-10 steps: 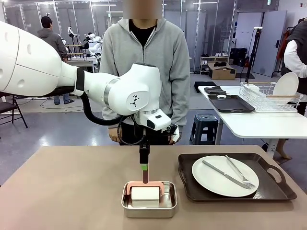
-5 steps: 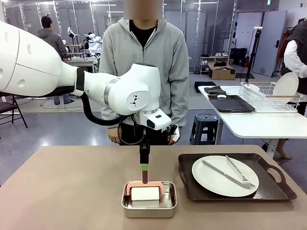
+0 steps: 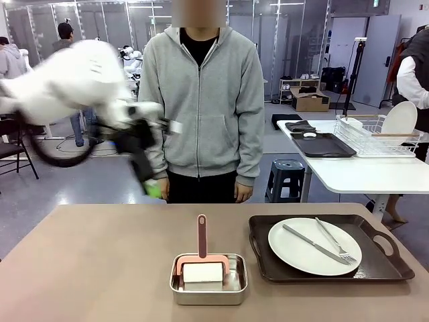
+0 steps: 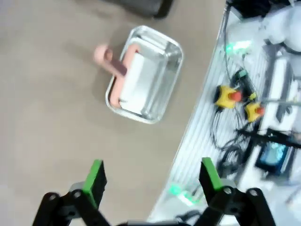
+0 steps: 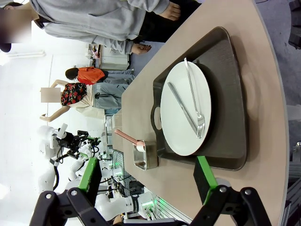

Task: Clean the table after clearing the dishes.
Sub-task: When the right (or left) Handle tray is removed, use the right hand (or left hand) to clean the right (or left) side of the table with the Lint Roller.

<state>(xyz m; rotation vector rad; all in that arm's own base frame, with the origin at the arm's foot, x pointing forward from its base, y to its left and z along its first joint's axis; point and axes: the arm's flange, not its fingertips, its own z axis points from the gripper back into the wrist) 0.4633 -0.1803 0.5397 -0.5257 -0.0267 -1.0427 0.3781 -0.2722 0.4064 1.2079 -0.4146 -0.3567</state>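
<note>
On the tan table [image 3: 100, 255], a white plate [image 3: 314, 245] with a knife [image 3: 312, 243] and fork [image 3: 335, 243] lies on a dark brown handled tray [image 3: 385, 265] at the right. My left gripper [image 3: 151, 182] is a motion blur above the table's far left edge, well away from the dishes. In the left wrist view, that gripper [image 4: 151, 176] stands open and holds nothing, high over the table. My right gripper [image 5: 146, 176] is open and empty, looking across the table at the plate [image 5: 186, 110] and tray [image 5: 230, 94].
A small steel pan [image 3: 208, 279] at front centre holds a white block and a pink handle [image 3: 202, 235] that sticks up. A person [image 3: 201, 100] stands at the far edge. A white side table [image 3: 362, 171] with a wire rack is at the back right.
My left arm has swung quickly up and to the left, away from the pink handle in the pan, and is now blurred. The pan, plate and tray have not moved.
</note>
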